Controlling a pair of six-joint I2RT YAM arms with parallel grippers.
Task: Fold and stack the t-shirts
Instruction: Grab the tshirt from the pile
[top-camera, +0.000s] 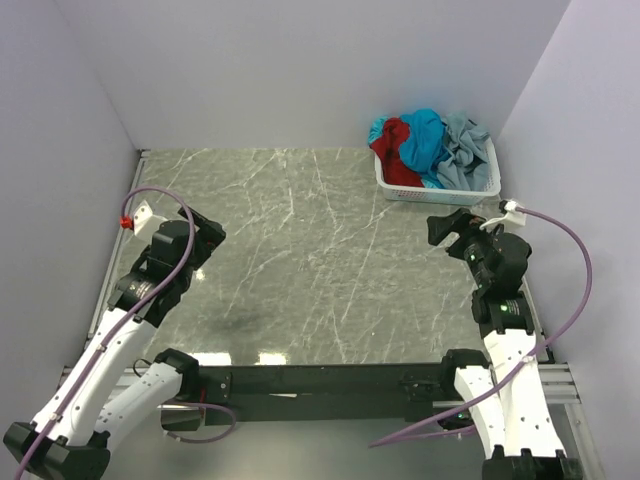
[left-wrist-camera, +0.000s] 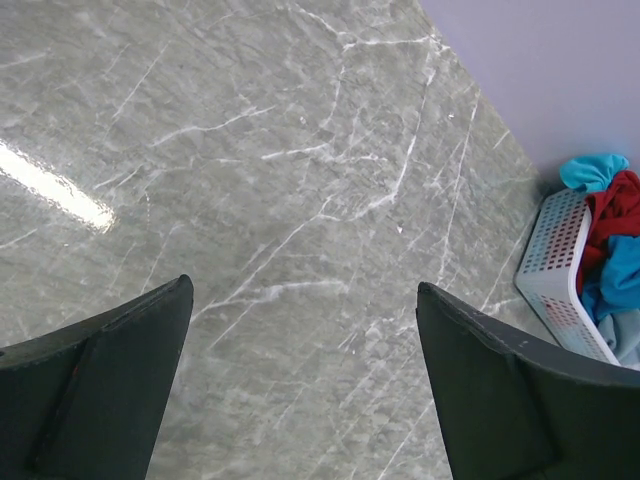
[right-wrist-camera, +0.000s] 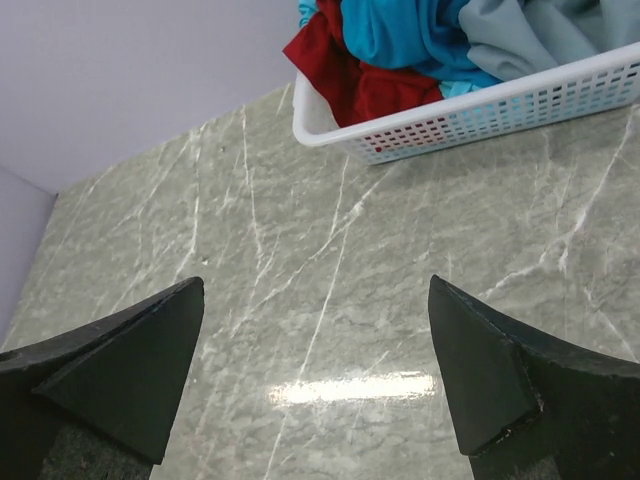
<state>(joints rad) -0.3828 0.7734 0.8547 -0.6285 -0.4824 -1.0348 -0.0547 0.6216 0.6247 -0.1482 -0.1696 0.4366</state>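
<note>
altogether four t-shirts (top-camera: 422, 138), one basket (top-camera: 440, 192)

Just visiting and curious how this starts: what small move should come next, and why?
Probably the right gripper should reach forward to the teal-blue shirt atop the basket. It lies bunched there, unfolded; this gripper is open, empty and close, while the left gripper, also open, is farther off.

Four shirts lie bunched and unfolded in a white plastic lattice basket (top-camera: 432, 193) at the table's far right corner. The soft teal-blue cloth t-shirt (top-camera: 422, 138) is heaped highest, in the middle. The red cloth t-shirt (top-camera: 395, 152) is crumpled on the left, spilling over the rim. The pale grey-blue cloth t-shirt (top-camera: 466, 148) is on the right, touching the teal one. All three are tangled together with a brighter turquoise one underneath.
</note>
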